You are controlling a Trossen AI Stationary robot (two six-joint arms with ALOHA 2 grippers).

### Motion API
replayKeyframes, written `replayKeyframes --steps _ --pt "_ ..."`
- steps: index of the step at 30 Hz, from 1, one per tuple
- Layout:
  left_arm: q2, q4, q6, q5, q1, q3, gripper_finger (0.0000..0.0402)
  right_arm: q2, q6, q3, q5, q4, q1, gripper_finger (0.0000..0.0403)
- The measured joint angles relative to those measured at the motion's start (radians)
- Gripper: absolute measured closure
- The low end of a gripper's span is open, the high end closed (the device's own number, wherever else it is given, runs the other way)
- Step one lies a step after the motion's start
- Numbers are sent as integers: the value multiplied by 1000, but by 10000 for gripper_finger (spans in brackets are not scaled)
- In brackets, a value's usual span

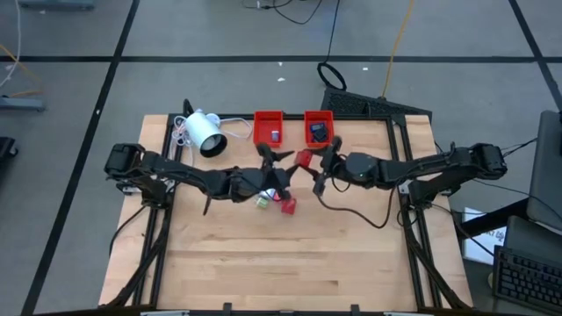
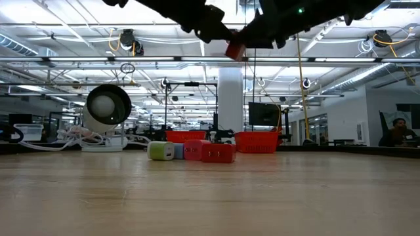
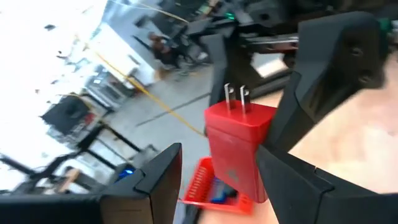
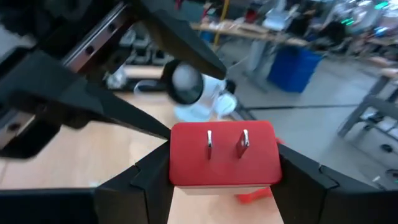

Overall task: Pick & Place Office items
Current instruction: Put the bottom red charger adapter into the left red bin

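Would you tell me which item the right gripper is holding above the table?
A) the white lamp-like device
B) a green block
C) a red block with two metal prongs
C: the red block, showing its two prongs, sits pinched in the right gripper.

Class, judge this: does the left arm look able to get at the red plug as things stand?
Probably yes. The left pincer is open with its fingers either side of the red plug, which the right pincer holds above the table; nothing sits between.
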Motion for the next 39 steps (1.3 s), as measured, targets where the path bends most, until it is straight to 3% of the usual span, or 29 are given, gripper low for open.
replayKeyframes --steps 4,8,13,20,23,30,35,37,39 --pt "1 21 64 -20 -6 2 188 0 -11 0 78 52 1 197" --pt "3 23 92 -43 -21 2 188 -15 -19 0 84 58 -13 197" --pt "22 -114 80 4 -26 -10 188 -58 -17 14 86 204 -26 197" --pt "14 -127 34 -22 -26 -16 188 -103 91 10 -142 177 -22 197" --pt "6 -47 78 -82 -39 -12 188 -97 141 9 -222 149 -22 197" --pt "7 136 259 -112 -85 -12 188 -143 183 9 -284 152 -21 193" --pt "-15 153 310 -118 -57 -57 188 -192 177 6 -310 90 -21 194" --pt "-45 169 224 -40 -14 -100 188 -202 177 5 -311 80 -17 195" --pt "-78 193 98 122 34 -151 188 -203 173 -9 -311 64 -11 194"
